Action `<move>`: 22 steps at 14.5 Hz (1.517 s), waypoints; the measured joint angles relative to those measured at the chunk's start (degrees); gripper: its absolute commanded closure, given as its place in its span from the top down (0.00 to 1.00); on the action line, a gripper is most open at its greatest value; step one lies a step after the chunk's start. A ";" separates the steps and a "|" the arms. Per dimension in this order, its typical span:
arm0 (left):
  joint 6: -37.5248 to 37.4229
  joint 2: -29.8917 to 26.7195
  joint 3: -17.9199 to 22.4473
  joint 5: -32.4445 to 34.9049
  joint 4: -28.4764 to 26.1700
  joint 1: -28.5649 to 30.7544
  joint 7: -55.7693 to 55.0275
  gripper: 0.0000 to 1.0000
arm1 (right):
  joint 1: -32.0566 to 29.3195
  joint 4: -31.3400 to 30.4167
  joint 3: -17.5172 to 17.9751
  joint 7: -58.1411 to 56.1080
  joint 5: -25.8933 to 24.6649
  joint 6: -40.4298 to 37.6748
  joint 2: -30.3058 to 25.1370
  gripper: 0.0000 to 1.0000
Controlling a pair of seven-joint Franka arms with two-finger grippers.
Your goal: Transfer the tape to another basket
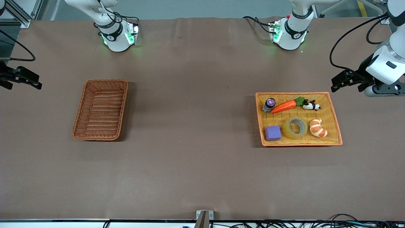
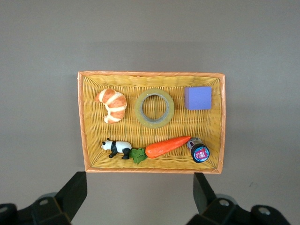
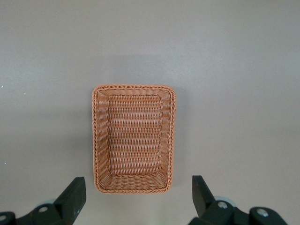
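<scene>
The tape (image 1: 295, 127) lies flat in the orange-yellow tray (image 1: 300, 144), between a purple cube and a croissant; it also shows in the left wrist view (image 2: 154, 108). The reddish-brown basket (image 1: 106, 81) stands with nothing in it toward the right arm's end of the table, and it shows in the right wrist view (image 3: 133, 87). My left gripper (image 1: 340, 83) is open and holds nothing, up in the air beside the tray (image 2: 150, 74); it also shows in its own wrist view (image 2: 139, 197). My right gripper (image 1: 30, 80) is open and holds nothing, up over the table's edge at its own end (image 3: 138, 197).
The tray also holds a purple cube (image 1: 272, 133), a croissant (image 1: 318, 128), a carrot (image 1: 284, 106), a small panda (image 1: 311, 105) and a small bottle (image 1: 269, 104). Bare brown table (image 1: 190, 110) lies between basket and tray.
</scene>
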 measured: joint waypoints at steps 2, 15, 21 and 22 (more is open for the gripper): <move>0.02 0.00 0.00 0.00 -0.07 0.00 -0.01 1.00 | 0.00 0.01 0.00 0.02 0.00 0.00 0.00 1.00; 5.18 9.66 0.34 0.85 -3.56 0.04 -0.08 1.00 | -0.01 0.24 -0.31 0.10 0.00 -0.03 -0.01 1.00; 23.11 15.93 0.34 1.34 -15.10 0.04 -0.08 1.00 | -0.02 0.64 -0.38 0.12 0.00 0.27 -0.01 1.00; 25.92 16.79 0.35 1.34 -16.32 0.05 -0.08 1.00 | -0.02 0.68 -0.38 0.12 0.00 0.29 -0.01 1.00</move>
